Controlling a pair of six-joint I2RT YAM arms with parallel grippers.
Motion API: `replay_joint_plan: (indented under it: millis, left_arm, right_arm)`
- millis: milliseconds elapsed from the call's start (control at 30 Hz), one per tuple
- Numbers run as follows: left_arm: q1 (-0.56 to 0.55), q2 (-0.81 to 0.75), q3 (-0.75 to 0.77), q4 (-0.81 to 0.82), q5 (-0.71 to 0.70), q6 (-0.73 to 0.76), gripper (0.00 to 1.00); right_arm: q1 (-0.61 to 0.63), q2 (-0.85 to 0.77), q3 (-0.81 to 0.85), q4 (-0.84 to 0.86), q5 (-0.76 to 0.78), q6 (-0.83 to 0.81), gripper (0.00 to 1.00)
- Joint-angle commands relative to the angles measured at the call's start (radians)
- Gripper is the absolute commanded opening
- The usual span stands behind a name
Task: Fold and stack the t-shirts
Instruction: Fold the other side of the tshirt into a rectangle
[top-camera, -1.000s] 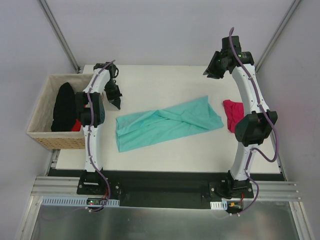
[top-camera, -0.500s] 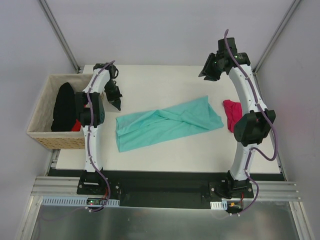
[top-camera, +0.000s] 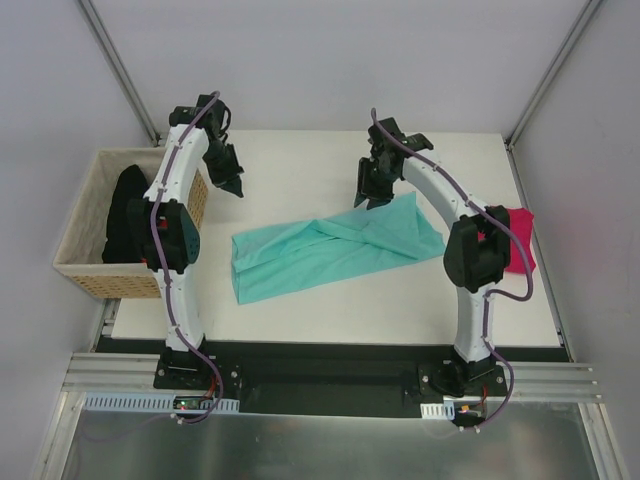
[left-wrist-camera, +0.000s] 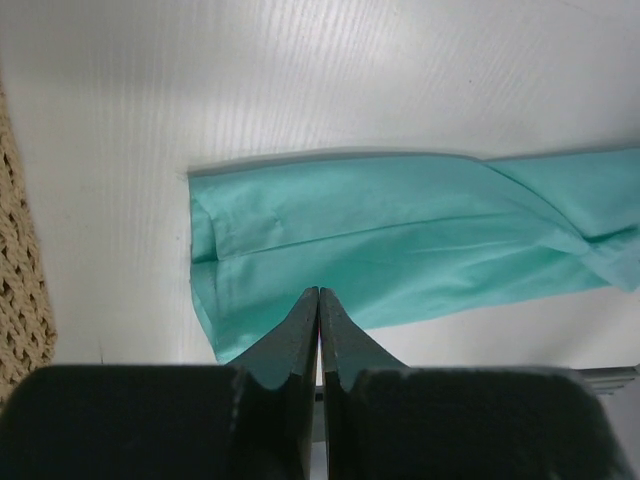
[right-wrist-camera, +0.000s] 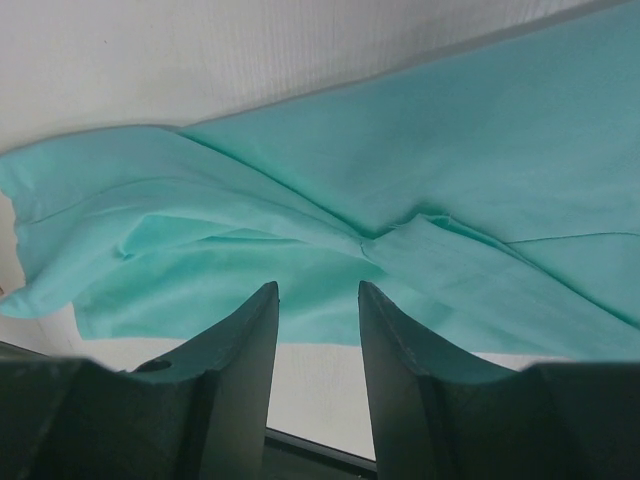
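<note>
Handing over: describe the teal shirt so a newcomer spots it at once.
On the white table, the teal t-shirt lies across the middle as a long twisted band. It is the only green cloth: the magenta shirt sits at the table's right edge, the black one in the basket.

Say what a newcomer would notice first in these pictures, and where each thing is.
A teal shirt lies twisted across the middle of the table. The right fingers hang open over its far edge; the left fingers are shut, near the basket. A pink shirt sits at the table's right edge, a black shirt in the basket on the left.
</note>
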Motion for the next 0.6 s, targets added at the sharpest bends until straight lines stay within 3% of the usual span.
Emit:
replay_joint_plan:
  millis: [0, 267, 567]
  left_arm:
    - [-0.017, -0.080, -0.050, -0.027, 0.006, -0.031, 0.01]
    - [-0.027, -0.148, -0.079, -0.027, -0.006, -0.048, 0.01]
    - [-0.029, -0.176, -0.104, -0.044, -0.021, -0.048, 0.01]
  right_arm:
    - [0.025, -0.014, -0.049, 0.013, -0.007, -0.018, 0.40]
    - [0.063, -0.056, -0.249, 0.146, -0.027, 0.017, 0.40]
    - [0.070, -0.016, -0.192, 0.131, -0.029, 0.006, 0.40]
